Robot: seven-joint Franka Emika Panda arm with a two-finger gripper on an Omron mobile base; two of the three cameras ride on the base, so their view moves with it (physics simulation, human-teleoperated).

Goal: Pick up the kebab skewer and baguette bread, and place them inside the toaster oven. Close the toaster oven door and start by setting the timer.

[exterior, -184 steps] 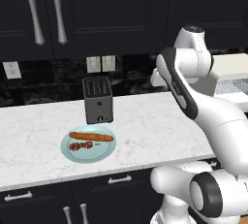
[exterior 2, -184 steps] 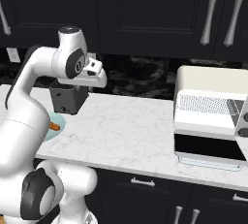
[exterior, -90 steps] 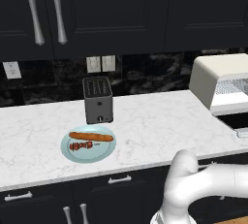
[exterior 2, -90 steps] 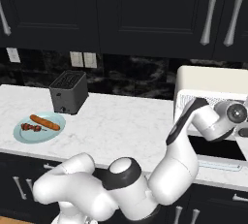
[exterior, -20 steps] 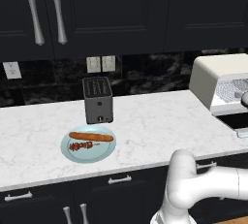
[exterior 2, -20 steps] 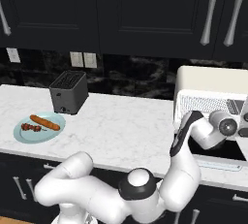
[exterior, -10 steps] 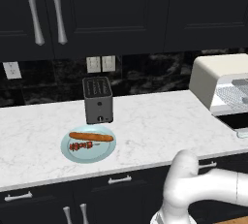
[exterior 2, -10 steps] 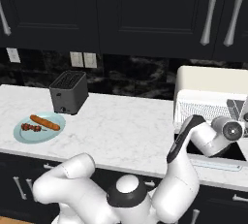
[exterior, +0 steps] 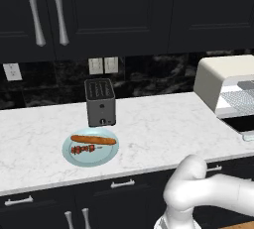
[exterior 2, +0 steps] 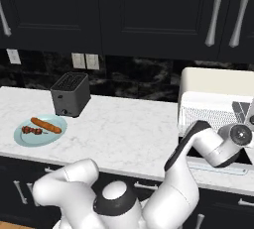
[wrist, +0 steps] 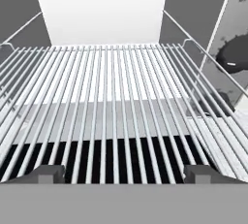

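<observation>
skewer (exterior: 83,149): on the plate (exterior: 101,159), far from the oven (exterior 2: 218,105).
bread (exterior: 93,140): just beside it, same plate.
rack (wrist: 116,106): bare.
gripper (wrist: 123,172): wide, holds nothing, right at the rack.
risk: fingers could hit the wires when backing out.

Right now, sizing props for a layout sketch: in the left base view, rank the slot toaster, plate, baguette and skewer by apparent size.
1. plate, nearer the camera, so unsure against the toaster
2. slot toaster, similar
3. baguette
4. skewer
</observation>
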